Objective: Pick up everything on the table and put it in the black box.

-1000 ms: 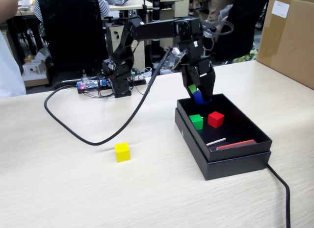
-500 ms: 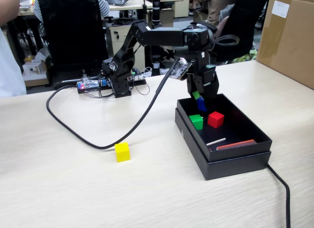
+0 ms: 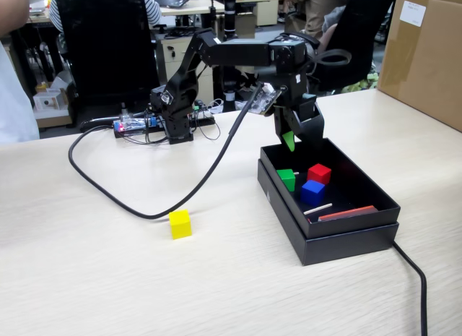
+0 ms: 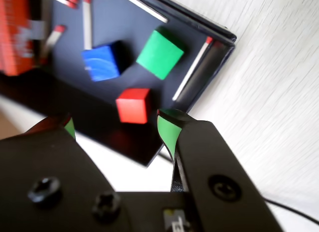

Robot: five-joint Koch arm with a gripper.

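In the black box [image 3: 346, 238], right of centre in the fixed view: green cube [image 3: 288, 178], red cube [image 3: 318, 173], blue cube [image 3: 312, 191]. Outstanding: yellow cube [image 3: 180, 224], on the table [image 3: 86, 278], lower left. My gripper [image 4: 117, 127]: spread, empty, above the box.

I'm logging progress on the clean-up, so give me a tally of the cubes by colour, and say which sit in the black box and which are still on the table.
Green cube: 1, in the black box
Red cube: 1, in the box
Blue cube: 1, in the box
Yellow cube: 1, on the table
Total: 4 cubes, 3 in the box, 1 left on the table.
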